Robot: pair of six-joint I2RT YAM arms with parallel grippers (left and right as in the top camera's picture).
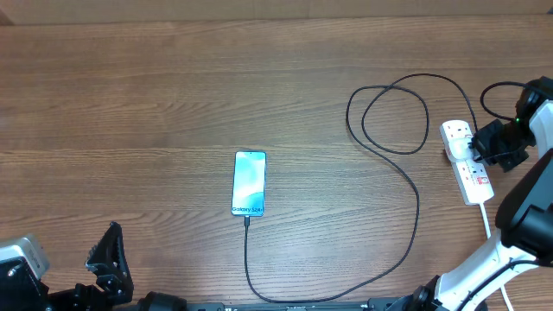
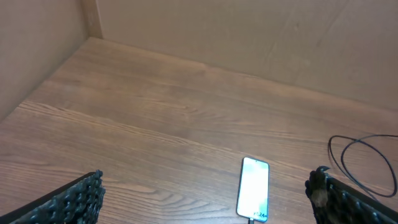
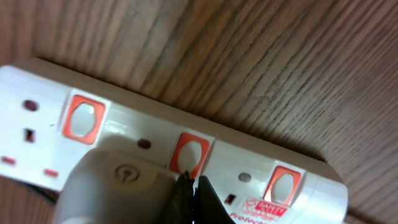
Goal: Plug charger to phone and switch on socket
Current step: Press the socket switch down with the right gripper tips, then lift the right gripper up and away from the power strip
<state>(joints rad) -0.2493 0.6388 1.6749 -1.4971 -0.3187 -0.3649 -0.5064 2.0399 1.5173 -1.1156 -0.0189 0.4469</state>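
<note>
The phone lies mid-table, screen lit, with the charger cable plugged into its near end; it also shows in the left wrist view. The cable loops right to a white adapter in the socket, a white power strip at the right. My right gripper is shut, its tips pressed at the middle orange switch of the socket, beside the adapter. My left gripper is open and empty at the front left, its fingers wide apart.
A white cord runs from the strip toward the front right. Two more orange switches flank the middle one. A wall stands behind the wooden table.
</note>
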